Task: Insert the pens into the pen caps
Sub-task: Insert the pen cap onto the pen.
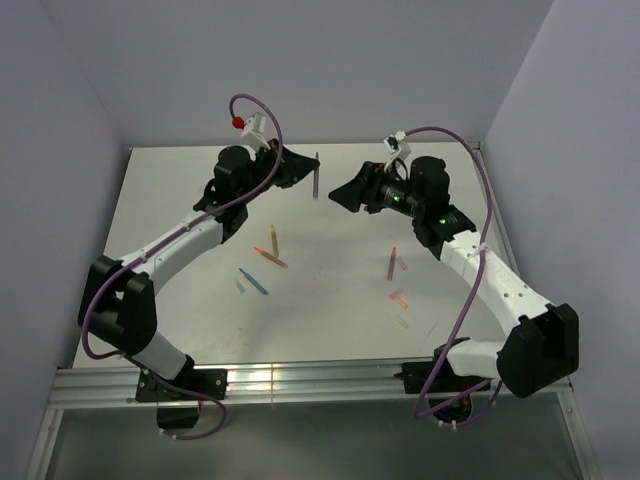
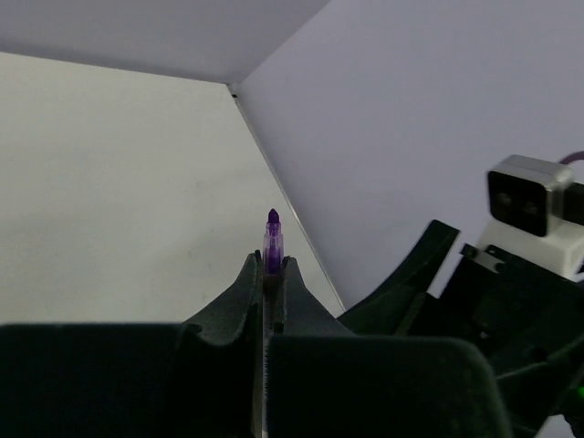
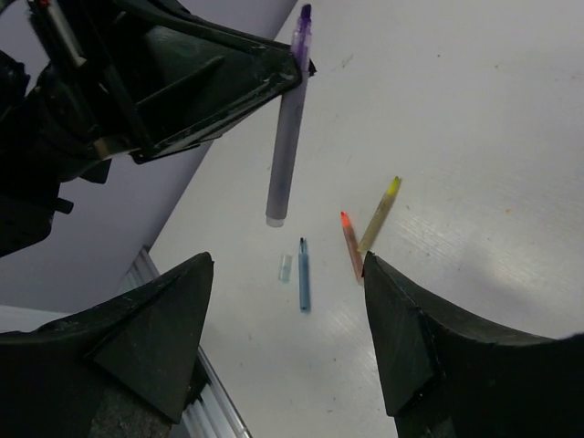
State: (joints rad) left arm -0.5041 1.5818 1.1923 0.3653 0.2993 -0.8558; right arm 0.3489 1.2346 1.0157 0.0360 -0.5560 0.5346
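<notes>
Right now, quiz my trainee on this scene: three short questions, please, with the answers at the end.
1. True or false: the left gripper is shut on the purple pen.
2. Which pen lies right beside the pale blue cap? A yellow, B blue, C orange.
3. Fill in: the right gripper has its jaws ____, with nothing between them.
Key: 1 true. 2 B, the blue pen. 3 open.
</notes>
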